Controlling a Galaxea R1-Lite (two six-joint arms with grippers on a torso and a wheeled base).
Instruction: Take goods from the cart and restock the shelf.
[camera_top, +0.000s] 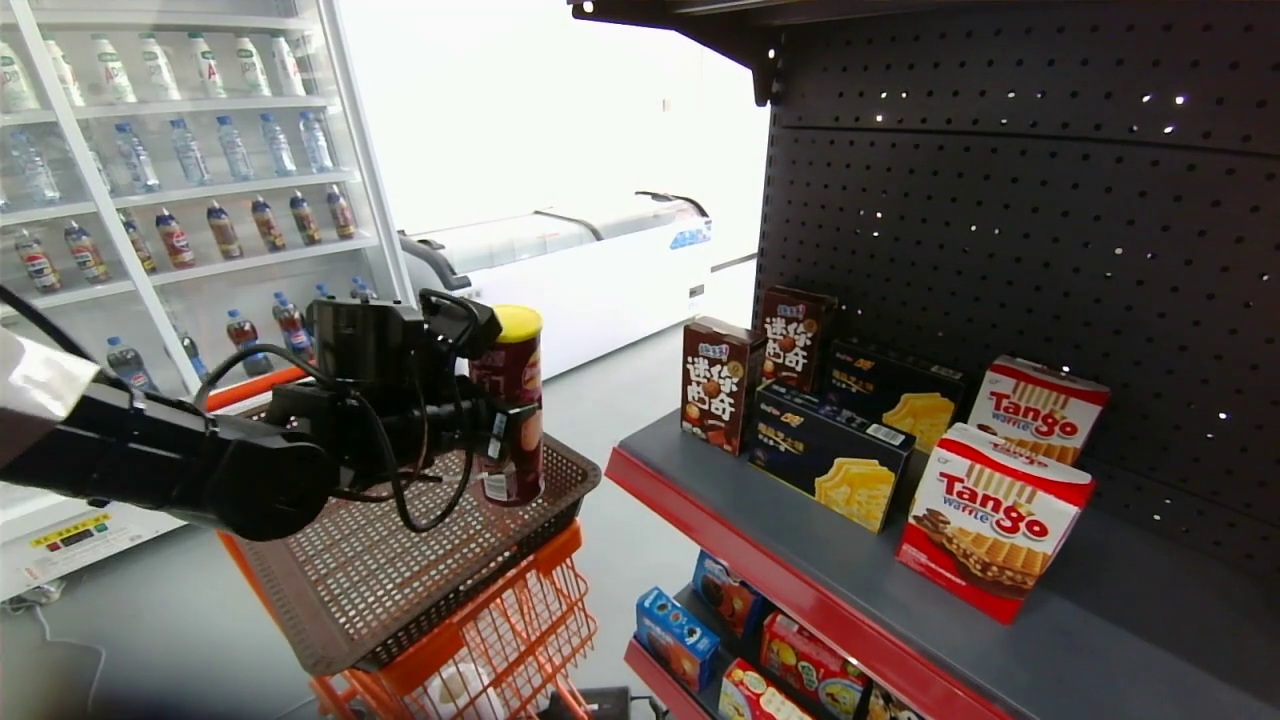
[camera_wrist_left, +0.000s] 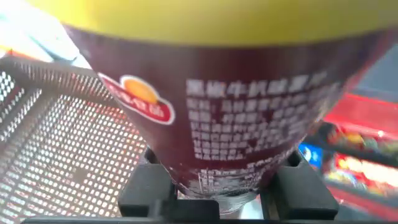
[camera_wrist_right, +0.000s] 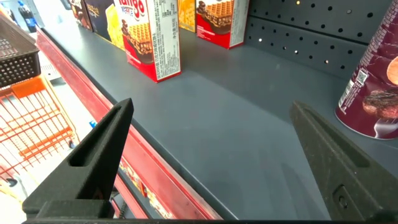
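Tray rim (camera_top: 582, 464) perhaps just below can (camera_top: 515, 370)

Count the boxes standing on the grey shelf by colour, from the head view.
Brown boxes: 2
Dark blue boxes: 2
Red-and-white boxes: 2
Total: 6

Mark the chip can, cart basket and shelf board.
chip can (camera_top: 515, 375): head view, maroon side wall.
cart basket (camera_top: 380, 580): head view, bare mesh floor.
shelf board (camera_top: 1150, 640): head view, bare grey top.
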